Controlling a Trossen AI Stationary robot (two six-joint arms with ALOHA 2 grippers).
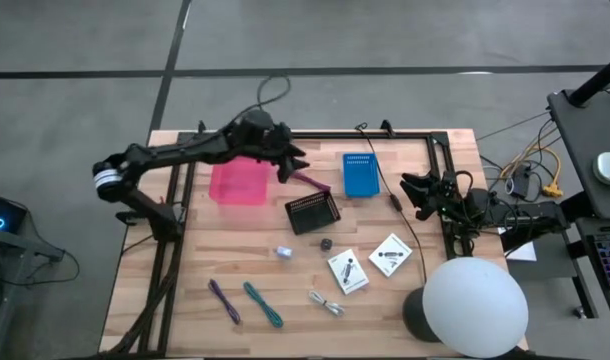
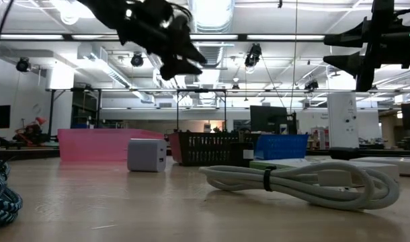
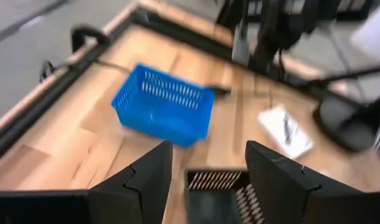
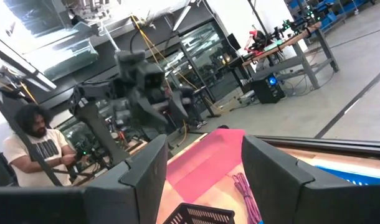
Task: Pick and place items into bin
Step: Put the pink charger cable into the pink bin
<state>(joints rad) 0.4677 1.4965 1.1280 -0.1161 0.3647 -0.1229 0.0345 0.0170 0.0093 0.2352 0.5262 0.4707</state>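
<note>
A: Left gripper [image 1: 290, 165] raised above the table between the pink bin [image 1: 239, 182] and the black basket [image 1: 313, 212]; fingers [image 3: 143, 180] spread apart with nothing between them in the left wrist view. Maroon cord [image 1: 310, 181] just off the fingertips, slanting toward the black basket; contact not clear

B: Right gripper [image 1: 413, 193]?

A: Parked high at the table's right edge, fingers [image 4: 146, 171] parted, empty, facing the pink bin across the table

B: Other containers?

A: Blue basket [image 1: 360, 174] at the back, right of the black one, apart from it

B: And the loose items?

A: All on the bare wood nearer the front. Small white block [image 1: 284, 252] and small dark knob [image 1: 325, 243] below the black basket; two white flat packets [image 1: 348, 270] [image 1: 390, 254] side by side to the right; purple cord [image 1: 224, 300] and green cord [image 1: 263, 304] lying near each other at front left; coiled white cable [image 1: 327, 303] between the cords and the packets
</note>
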